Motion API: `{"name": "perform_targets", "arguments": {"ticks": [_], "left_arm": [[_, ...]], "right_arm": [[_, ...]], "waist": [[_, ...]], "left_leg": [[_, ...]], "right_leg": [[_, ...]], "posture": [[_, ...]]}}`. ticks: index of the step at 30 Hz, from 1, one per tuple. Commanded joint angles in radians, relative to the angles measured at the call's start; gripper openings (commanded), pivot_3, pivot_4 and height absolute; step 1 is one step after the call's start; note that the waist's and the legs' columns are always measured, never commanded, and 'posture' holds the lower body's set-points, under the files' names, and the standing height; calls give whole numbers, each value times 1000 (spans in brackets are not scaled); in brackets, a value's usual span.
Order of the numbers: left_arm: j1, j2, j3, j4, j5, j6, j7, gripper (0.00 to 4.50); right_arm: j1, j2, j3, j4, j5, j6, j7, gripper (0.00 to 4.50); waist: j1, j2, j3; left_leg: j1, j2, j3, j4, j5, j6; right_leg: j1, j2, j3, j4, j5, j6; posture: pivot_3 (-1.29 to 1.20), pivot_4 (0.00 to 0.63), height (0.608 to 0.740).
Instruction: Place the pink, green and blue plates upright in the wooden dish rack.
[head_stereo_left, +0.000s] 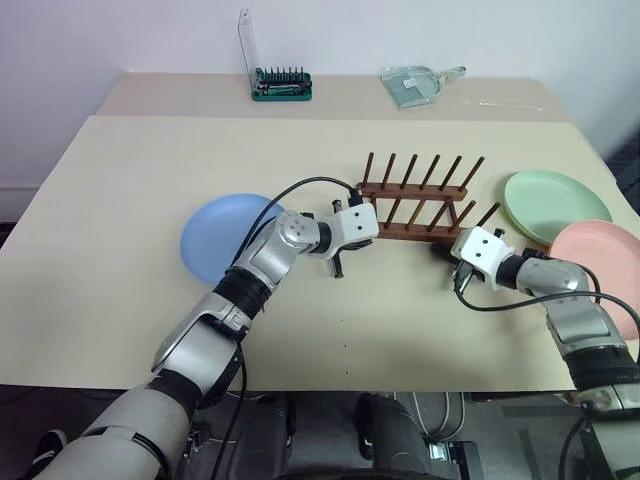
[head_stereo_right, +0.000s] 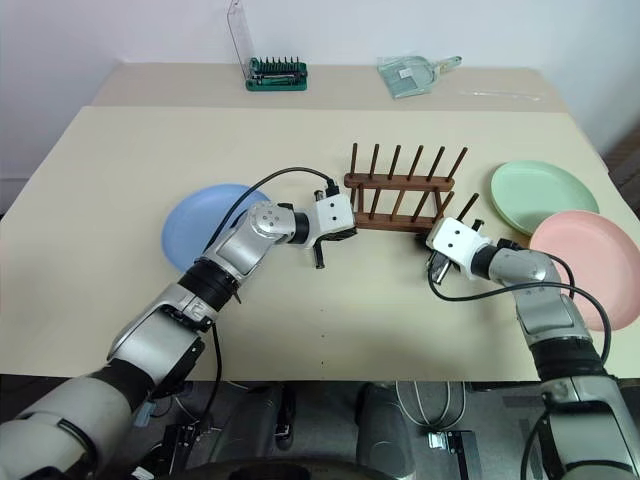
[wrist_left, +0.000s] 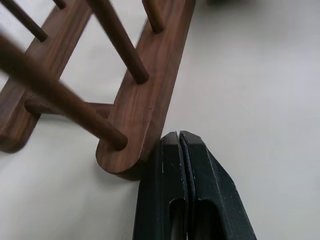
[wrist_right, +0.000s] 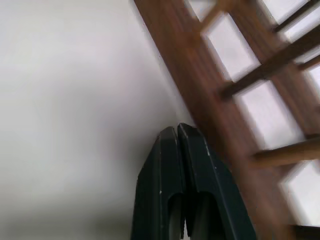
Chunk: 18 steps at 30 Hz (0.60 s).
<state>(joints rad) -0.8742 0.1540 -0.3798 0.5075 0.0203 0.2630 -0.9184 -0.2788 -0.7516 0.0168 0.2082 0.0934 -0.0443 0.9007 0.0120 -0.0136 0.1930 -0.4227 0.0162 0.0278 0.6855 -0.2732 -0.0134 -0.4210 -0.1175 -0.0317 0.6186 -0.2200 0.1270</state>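
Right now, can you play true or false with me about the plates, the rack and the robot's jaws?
1. The wooden dish rack has no plates in it. True.
2. The blue plate lies on the robot's right. False: it lies flat on the table on the robot's left, partly behind the left arm.
3. The left gripper has its jaws shut, right at one end of a rack rail. True.
4. The right gripper holds the pink plate. False: its jaws are shut on nothing, close beside the rack.
5. The green plate stands upright. False: it lies flat, next to the pink plate.
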Motion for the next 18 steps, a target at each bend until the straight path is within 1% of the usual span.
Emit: {"name": "perform_targets", "arguments": {"ticks": [1, 3, 4, 6, 7, 9, 10, 11, 12, 13, 16, 18], "left_arm": [[44, 42, 78, -278, -236, 236, -193, 544], [68, 88, 120, -404, -336, 349, -243, 1359], [73, 105, 133, -442, -368, 388, -250, 1873], [66, 152, 152, -477, -398, 441, -261, 2925], [61, 170, 152, -479, -393, 442, -258, 3364], [50, 190, 159, -466, -378, 395, -247, 4457], [49, 192, 179, -470, -402, 377, -259, 4500], [60, 184, 218, -486, -441, 316, -287, 4500], [68, 177, 245, -498, -471, 273, -308, 4500], [81, 181, 267, -503, -472, 218, -311, 4500], [107, 237, 289, -477, -461, 142, -355, 4500], [110, 259, 304, -452, -466, 97, -376, 4500]], "right_arm": [[55, -45, -117, -209, 261, 290, 90, 259], [87, -66, -195, -307, 403, 420, 121, 838], [95, -71, -223, -338, 440, 454, 121, 1291], [101, -78, -294, -383, 507, 523, 95, 2357], [107, -84, -315, -393, 511, 537, 83, 2770], [132, -101, -350, -403, 463, 523, 42, 3873], [141, -111, -369, -406, 434, 517, 14, 4299], [143, -120, -390, -405, 392, 497, -32, 4459], [143, -124, -403, -404, 365, 485, -64, 4459], [140, -135, -416, -409, 354, 513, -95, 4459], [161, -164, -463, -444, 329, 556, -143, 4459], [233, -184, -506, -483, 295, 562, -151, 4459]], "waist": [[0, 0, 0], [0, 1, 1], [-1, 1, 0], [0, 1, 0], [0, 1, 0], [3, 1, 0], [5, 1, 0], [6, 1, 0], [6, 1, 0], [3, 1, 0], [1, 1, 0], [1, 2, 0]], "left_leg": [[0, 0, 0, 0, 0, 0], [0, 0, 0, 0, 0, 0], [0, 0, -1, 0, 0, 0], [1, 0, -1, 0, 0, 0], [3, 0, -1, 0, 0, 0], [5, 0, -1, 0, 0, 0], [6, 0, -1, 0, 0, 0], [5, 0, -1, 0, 0, 0], [5, 0, -1, 0, 0, 1], [5, 0, -1, 0, -1, 1], [5, 0, -1, 0, 0, 1], [6, 0, 0, -1, 0, 1]], "right_leg": [[0, 0, 0, 0, 0, 0], [0, 0, 0, 1, 0, 0], [0, 0, 0, 1, 0, 0], [0, 0, 0, 2, 0, 0], [1, 0, 0, 2, 0, 0], [4, 0, 0, 2, 0, -1], [5, 0, 0, 1, 0, 0], [6, 0, 0, 0, 0, 0], [6, 0, 0, -1, 0, 0], [6, 0, 0, -1, 0, 0], [6, 0, 0, -1, 0, 0], [6, 0, 0, -1, 0, 0]], "posture": [[0, 150, 724], [0, 150, 724], [0, 150, 724], [0, 150, 724], [0, 150, 724], [0, 150, 724], [0, 150, 724], [0, 150, 724], [0, 150, 724], [0, 150, 724], [0, 150, 724], [0, 150, 724]]}}
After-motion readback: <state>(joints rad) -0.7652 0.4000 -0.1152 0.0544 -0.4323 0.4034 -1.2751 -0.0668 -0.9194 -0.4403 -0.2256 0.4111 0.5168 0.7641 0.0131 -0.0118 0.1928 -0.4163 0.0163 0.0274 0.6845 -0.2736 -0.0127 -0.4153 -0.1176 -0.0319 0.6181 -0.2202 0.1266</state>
